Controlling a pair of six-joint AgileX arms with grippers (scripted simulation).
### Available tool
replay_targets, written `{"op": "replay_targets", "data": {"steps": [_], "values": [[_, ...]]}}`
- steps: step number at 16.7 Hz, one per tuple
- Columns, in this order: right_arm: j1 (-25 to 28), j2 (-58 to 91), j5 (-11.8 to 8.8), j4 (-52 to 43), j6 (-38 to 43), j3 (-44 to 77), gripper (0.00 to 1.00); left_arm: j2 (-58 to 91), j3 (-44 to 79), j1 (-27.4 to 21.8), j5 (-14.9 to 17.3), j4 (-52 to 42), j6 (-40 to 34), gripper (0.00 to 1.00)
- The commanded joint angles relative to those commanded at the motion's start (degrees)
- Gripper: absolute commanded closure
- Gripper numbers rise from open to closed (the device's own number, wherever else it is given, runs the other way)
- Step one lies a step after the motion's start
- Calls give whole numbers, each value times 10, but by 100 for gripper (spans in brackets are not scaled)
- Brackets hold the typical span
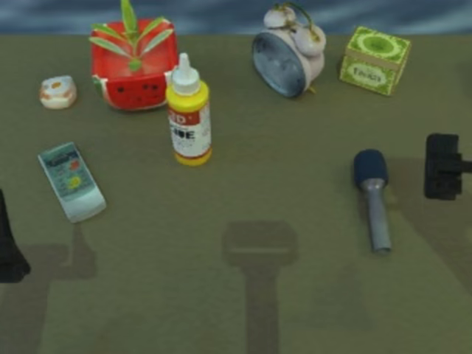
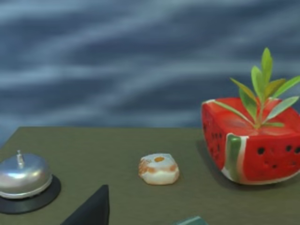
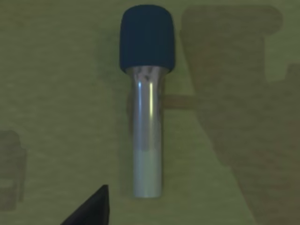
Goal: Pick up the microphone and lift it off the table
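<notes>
Microphone (image 1: 372,200): lying flat on the table (image 1: 243,184) right of centre, navy head toward the far edge, grey handle toward the near edge. Right gripper (image 1: 441,166): just beside the head, apart from it; finger state cannot be told. Risk: slim round handle may roll or slip from an off-centre pinch. Clearance: bare surface all round; green box (image 1: 375,60) and alarm clock (image 1: 289,51) well behind. Left gripper (image 1: 9,243): parked at the left edge.

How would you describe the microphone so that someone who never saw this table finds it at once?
Start at the green box in the far right corner of the olive table. Come toward the near edge: the microphone lies flat there, alone, left of the right arm's black tool. It is the only thing with a dark navy foam head and a slim silver handle.
</notes>
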Motion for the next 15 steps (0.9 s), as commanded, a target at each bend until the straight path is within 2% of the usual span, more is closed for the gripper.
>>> {"op": "replay_targets", "data": {"steps": [4,8,15], "values": [[52,205,12,-96,55,148,0,0,0,0,0,0,0,0],[89,345,23,-176,94,246,0,0,0,0,0,0,0,0],[103,401,30,-213,109,281,0,0,0,0,0,0,0,0]]}}
